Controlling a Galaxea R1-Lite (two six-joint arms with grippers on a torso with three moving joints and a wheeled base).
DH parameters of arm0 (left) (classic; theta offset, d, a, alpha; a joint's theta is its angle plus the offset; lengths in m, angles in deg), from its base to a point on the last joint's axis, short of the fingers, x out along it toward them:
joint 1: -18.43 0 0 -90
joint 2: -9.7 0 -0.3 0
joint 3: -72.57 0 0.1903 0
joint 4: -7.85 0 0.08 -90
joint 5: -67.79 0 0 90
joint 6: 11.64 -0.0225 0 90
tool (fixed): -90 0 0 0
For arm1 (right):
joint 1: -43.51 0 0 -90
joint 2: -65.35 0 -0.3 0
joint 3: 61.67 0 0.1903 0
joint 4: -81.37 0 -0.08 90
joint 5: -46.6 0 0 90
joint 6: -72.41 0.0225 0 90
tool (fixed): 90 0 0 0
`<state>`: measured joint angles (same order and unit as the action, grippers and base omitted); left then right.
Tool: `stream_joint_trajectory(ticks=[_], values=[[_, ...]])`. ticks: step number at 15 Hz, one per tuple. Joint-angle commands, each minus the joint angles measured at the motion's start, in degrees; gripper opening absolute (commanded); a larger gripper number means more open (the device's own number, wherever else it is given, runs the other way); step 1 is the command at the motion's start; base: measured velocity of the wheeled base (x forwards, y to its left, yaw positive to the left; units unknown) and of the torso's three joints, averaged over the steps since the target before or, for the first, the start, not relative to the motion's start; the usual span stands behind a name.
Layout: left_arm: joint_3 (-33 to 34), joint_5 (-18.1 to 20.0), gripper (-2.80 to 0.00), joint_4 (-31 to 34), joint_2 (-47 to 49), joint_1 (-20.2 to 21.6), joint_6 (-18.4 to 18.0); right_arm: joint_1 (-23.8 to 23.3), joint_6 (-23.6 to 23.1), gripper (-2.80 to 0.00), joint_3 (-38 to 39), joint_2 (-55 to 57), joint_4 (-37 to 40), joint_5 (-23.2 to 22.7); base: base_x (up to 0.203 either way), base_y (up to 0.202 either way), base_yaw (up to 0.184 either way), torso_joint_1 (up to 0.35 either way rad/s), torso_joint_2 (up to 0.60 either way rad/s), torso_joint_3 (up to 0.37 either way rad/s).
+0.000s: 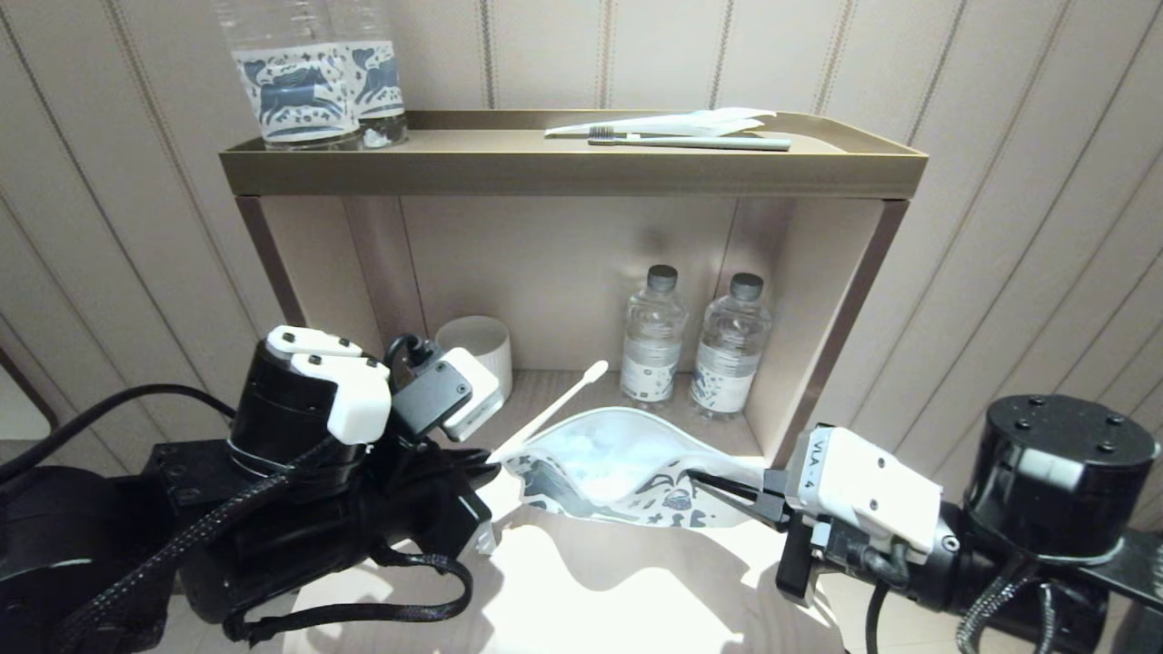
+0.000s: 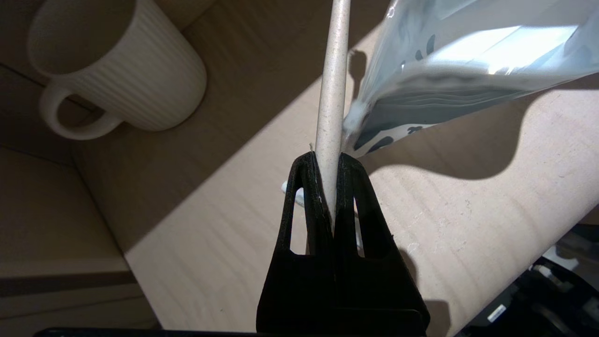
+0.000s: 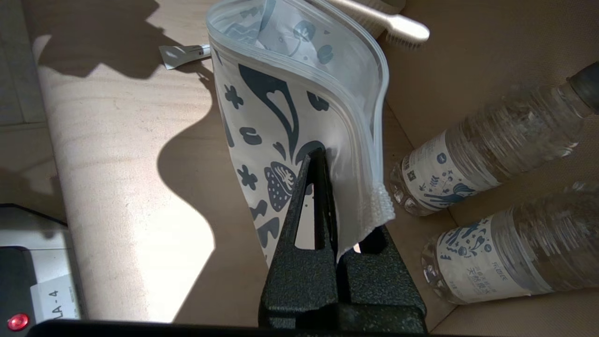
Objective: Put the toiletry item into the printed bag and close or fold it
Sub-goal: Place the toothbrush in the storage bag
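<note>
The toothbrush (image 1: 552,411) is not yet in the bag (image 1: 618,468), and the mouth of the bag has not been closed or folded, so both parts of the task are judged to remain. The toothbrush is clamped by its handle in the left gripper (image 2: 333,161), whose jaws are closed tight on it; its head is pointed up and away toward the back of the lower shelf (image 1: 563,386), above the bag. The bag is held off the counter (image 1: 636,590) by the right gripper (image 3: 327,161), whose jaws are pinched shut on one end of it, near the zip strip. The mouth of the bag is seen gaping, with the far end hanging just beside the toothbrush handle.

Room is limited. The bag is held over the back edge of the counter, at the front of the lower shelf. Two water bottles (image 1: 695,350) stand near the right back corner of that shelf, close behind the bag, and a mug (image 1: 477,350) stands near the left back corner, beside the left gripper. The shelf wall on the right lies close to the right gripper. The front of the counter is left open, so a withdrawal toward the robot is judged the freest way to swing the toothbrush round to the opening.
</note>
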<state>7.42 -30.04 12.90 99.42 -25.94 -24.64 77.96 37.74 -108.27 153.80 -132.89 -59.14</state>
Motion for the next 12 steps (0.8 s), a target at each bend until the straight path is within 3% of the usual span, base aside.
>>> stream_joint_trajectory(ticks=[1,7,12], values=[[0.85,-0.07,-2.80,-0.14,-3.72,1.44,-0.45,0.09,-0.22,-2.80,0.12,-0.02,-0.38,-0.08,0.000,0.000,0.000,0.000,0.00,0.000],[0.60,0.49,-2.80,0.07,-7.74,7.14,-4.27,0.09,-0.31,-2.80,0.30,0.24,-0.38,-0.08,0.000,0.000,0.000,0.000,0.00,0.000],[-1.52,2.50,-2.80,9.32,-9.23,6.07,-13.83,0.35,-0.47,-2.80,0.82,0.77,-0.37,-0.16,0.000,0.000,0.000,0.000,0.00,0.000]])
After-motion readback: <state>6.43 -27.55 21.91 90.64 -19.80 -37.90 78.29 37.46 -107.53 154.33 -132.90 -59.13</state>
